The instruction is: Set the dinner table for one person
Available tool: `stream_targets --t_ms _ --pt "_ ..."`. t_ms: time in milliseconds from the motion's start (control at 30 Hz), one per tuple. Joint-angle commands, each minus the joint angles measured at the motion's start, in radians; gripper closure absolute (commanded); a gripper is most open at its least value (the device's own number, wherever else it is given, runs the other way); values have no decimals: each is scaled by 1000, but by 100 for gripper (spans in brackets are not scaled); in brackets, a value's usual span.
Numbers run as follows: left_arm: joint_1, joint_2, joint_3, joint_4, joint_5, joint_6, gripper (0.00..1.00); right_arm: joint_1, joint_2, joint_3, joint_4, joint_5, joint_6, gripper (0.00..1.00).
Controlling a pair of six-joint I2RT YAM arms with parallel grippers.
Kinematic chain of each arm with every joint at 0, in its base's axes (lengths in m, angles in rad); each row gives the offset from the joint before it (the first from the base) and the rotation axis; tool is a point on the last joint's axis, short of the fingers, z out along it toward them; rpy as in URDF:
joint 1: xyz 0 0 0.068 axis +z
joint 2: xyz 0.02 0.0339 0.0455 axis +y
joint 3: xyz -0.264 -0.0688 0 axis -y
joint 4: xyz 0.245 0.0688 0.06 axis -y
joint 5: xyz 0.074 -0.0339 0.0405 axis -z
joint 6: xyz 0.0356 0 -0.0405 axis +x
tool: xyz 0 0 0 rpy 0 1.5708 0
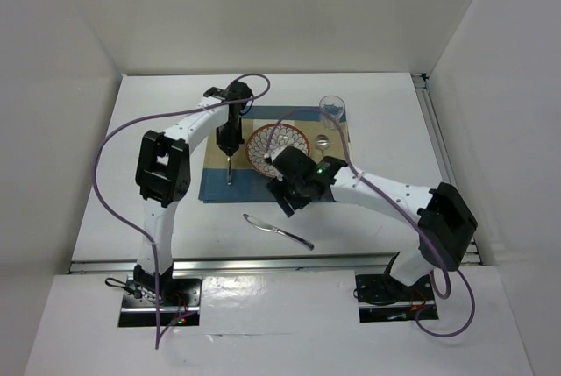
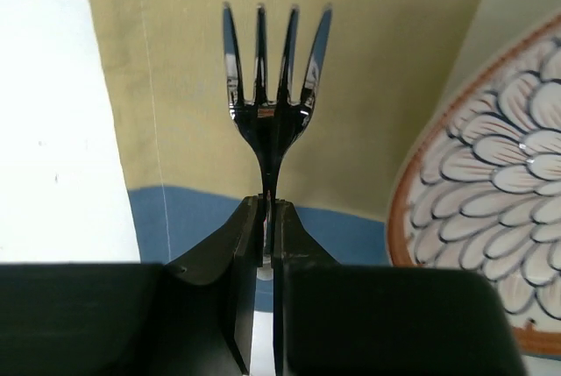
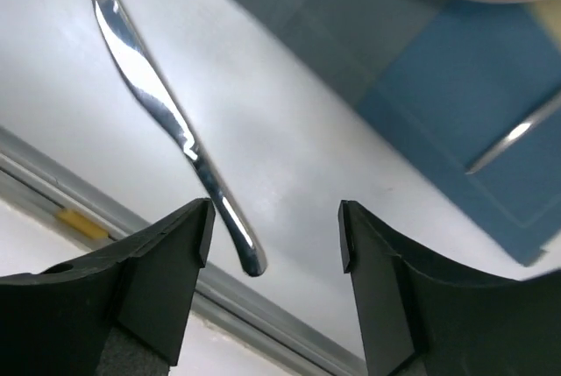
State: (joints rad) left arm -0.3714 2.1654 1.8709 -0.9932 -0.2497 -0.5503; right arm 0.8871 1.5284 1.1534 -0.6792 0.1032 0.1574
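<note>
Fork (image 2: pixel 272 87) pinched in left gripper (image 2: pixel 267 205) over placemat (image 2: pixel 377 87) left of plate (image 2: pixel 491 192), tines clear only from left wrist, right gripper (image 3: pixel 274 218) spread above knife (image 3: pixel 158 113) on dinner table's (image 1: pixel 394 131) near side, glass (image 1: pixel 332 111) only from above

left arm: reaching far, bent right | left gripper (image 2: pixel 266 208): clamped on fork (image 2: pixel 273 104) | right arm: folded leftward | right gripper (image 3: pixel 273 223): jaws apart

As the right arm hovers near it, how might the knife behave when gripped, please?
The knife looks like polished metal, so it is probably stiff but slippery in a pinch. It lies flat on the table, so its thin handle may skid or pivot rather than lift cleanly.
</note>
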Motion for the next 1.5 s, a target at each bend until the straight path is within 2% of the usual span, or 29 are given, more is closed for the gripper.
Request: stream_targets --t_ms 0,33,100,167,267,367,433,500,767,900,933,1067,1233,1467 --pt "11 45 48 -39 62 90 100 41 -8 -75 79 -14 14 32" --pt "11 57 48 -24 63 90 100 85 -17 -95 99 12 37 42" --pt "11 92 60 -24 75 72 100 130 -31 -164 172 39 97 51" --pt "11 102 80 -33 52 58 100 174 -40 -207 211 50 111 53" --pt "20 114 92 -33 61 37 80 185 -4 -207 245 32 136 53" --pt "20 103 93 -33 79 36 52 194 30 -207 256 -3 126 49" --pt "20 79 103 -42 79 26 46 194 61 -207 256 -3 126 43" --pt "20 56 103 -53 79 26 40 194 82 -198 256 -3 116 43" --pt "20 -81 135 -120 47 6 39 194 153 -189 320 7 70 44" --pt "29 -114 204 -162 89 6 39 194 176 -189 320 -14 60 55" --pt "40 -136 205 -162 99 -3 39 194 176 -199 320 -14 51 63" --pt "75 -197 205 -162 168 -25 39 194 153 -208 329 -23 41 78" --pt "109 -253 186 -137 199 -36 39 194 119 -153 262 13 -13 87" --pt "140 -276 186 -137 217 -36 39 194 56 -63 184 44 -78 91"
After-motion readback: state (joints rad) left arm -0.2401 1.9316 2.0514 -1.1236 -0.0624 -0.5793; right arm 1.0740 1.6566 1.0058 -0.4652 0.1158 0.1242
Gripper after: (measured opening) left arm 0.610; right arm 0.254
